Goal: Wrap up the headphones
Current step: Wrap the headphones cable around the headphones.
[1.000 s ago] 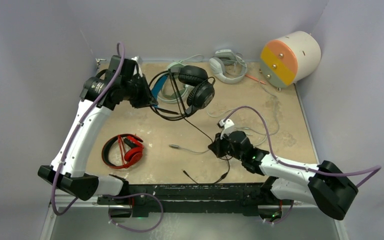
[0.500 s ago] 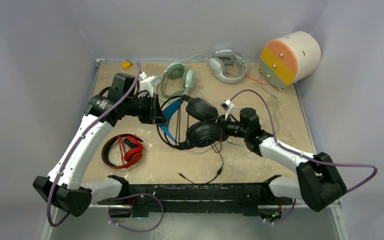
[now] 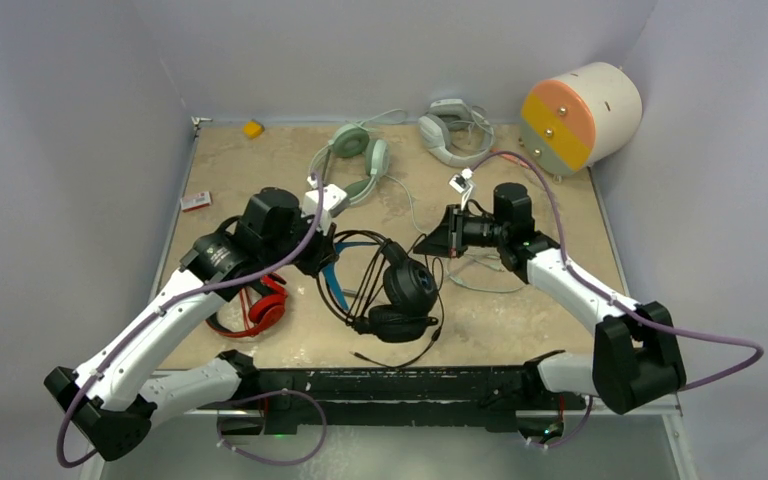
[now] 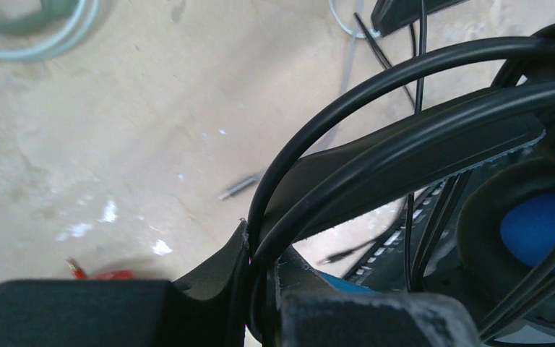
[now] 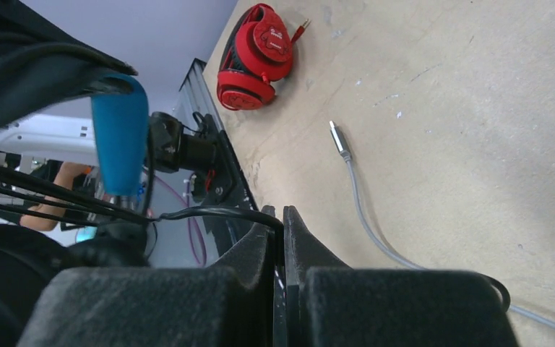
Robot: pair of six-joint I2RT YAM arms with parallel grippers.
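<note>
Seen from above, the left gripper [image 3: 322,258] sits at centre frame, clamped shut on the thin wire headband of the black headset [image 3: 400,300]. That headset's blue strap and two ear cups lie just right of and below the gripper. The left wrist view shows the fingers pinched tight around the headband wires [image 4: 405,137], with a blue-lined ear cup at the right edge. The right gripper [image 3: 430,245] is just up and right of the black headset. Its jaws are closed on a thin black cable [image 5: 209,212] that runs back toward that headset. The red headset [image 3: 260,305] lies at lower left, partly under the left arm. The mint headset [image 3: 355,155] lies at upper centre, and the grey-white headset [image 3: 450,130] sits just right of it, against the back wall. The table [image 3: 500,325] is a worn, tan, blotchy board, boxed in by plain pale grey walls [image 3: 410,50]. A white drum [image 3: 575,115] with an orange, yellow and grey face lies on its side at upper right. A grey cable with a metal plug [image 5: 348,163] lies loose on the board. In all there are four headsets, two arms, one drum, one small yellow piece [image 3: 252,128] at upper left, and one small red-and-white tag [image 3: 195,201] at the left edge.
</note>
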